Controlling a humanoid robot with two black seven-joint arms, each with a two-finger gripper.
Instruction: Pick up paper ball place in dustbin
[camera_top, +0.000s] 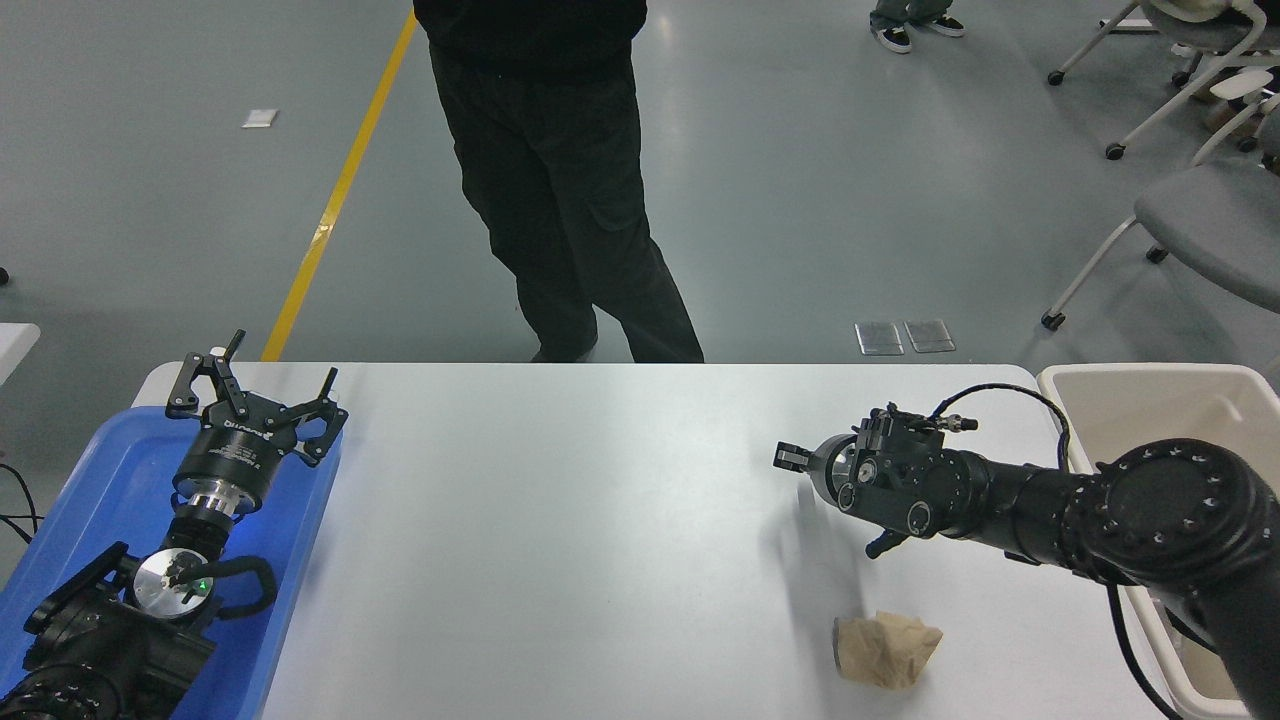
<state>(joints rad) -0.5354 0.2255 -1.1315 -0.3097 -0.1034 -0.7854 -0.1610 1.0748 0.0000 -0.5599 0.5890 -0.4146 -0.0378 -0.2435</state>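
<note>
The tan-brown paper ball (886, 650) lies on the white table (560, 520) near its front edge, right of the middle. My right arm reaches in from the right edge, and its gripper (795, 458) hangs above the table, well behind the ball and a little to its left, touching nothing. That gripper looks closed. At the table's right end, the cream dustbin (1150, 385) sits partly behind the arm's big joint. My left gripper (255, 395) is parked at the lower left, open and holding nothing.
A shallow blue tray (90, 490) lies under the left arm at the table's left end. A person in black trousers (570, 200) stands at the far edge. Grey office chairs (1200, 210) stand on the floor at the upper right.
</note>
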